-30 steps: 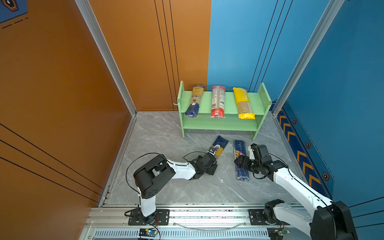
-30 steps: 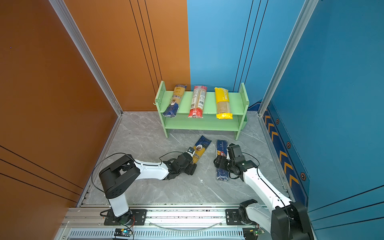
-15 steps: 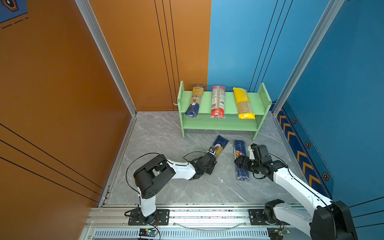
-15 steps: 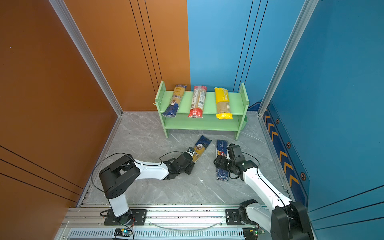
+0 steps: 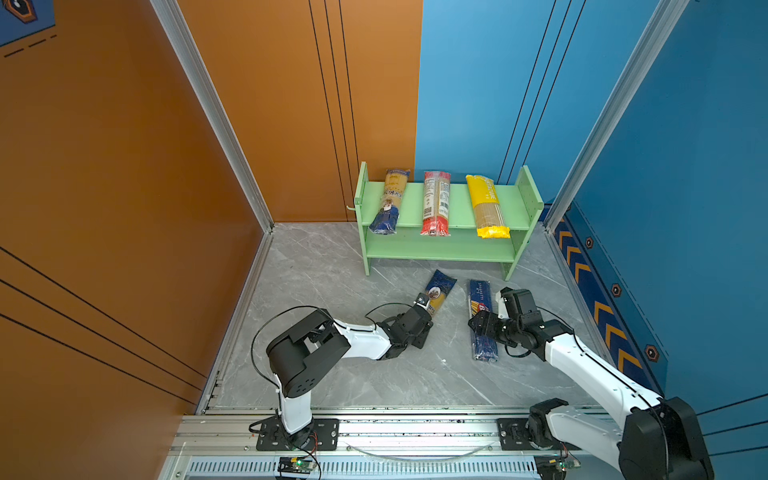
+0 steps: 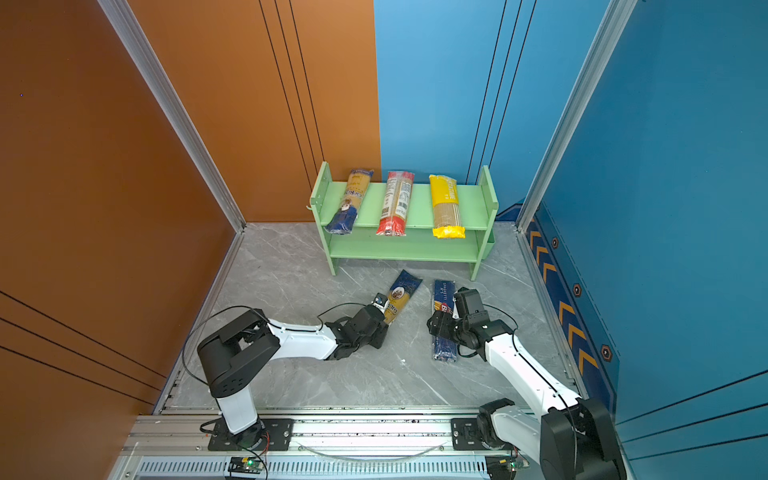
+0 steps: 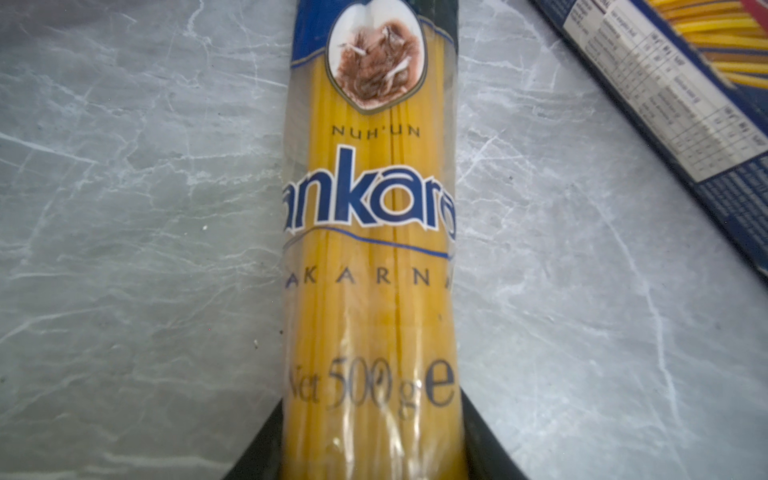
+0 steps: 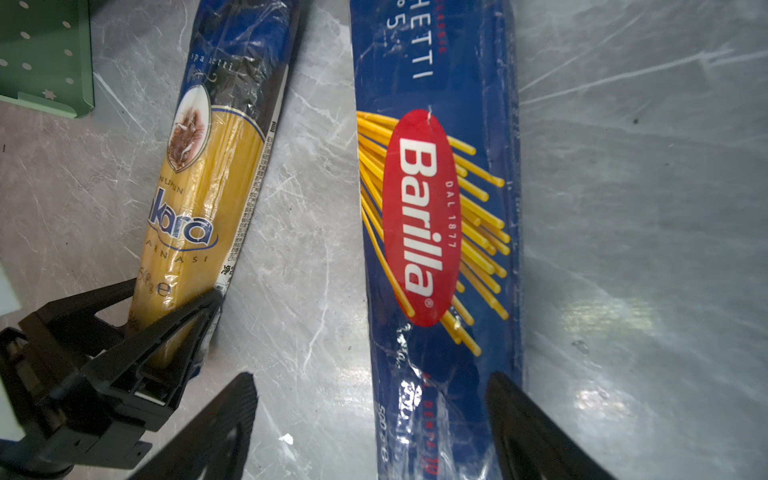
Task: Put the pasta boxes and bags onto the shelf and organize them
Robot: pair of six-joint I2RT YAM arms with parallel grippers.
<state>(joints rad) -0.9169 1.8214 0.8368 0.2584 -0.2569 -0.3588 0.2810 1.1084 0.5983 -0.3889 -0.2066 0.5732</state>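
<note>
On the grey marbled worktop (image 5: 332, 282), the light-green two-tier shelf (image 5: 436, 251) is set at the back, its upper tier loaded left-to-right with a blue-and-yellow ankara bag (image 5: 390, 199), a red-ended clear bag (image 5: 435, 203) and a yellow bag (image 5: 486, 208). In front, a dark blue Barilla pack (image 5: 480, 297) is laid lengthwise toward the shelf, straddled by the spread-open right gripper (image 8: 371, 376). Beside it, a second ankara bag (image 5: 440, 291) is angled, blue end shelfward, its near end clamped by the left gripper (image 7: 372, 401).
</note>
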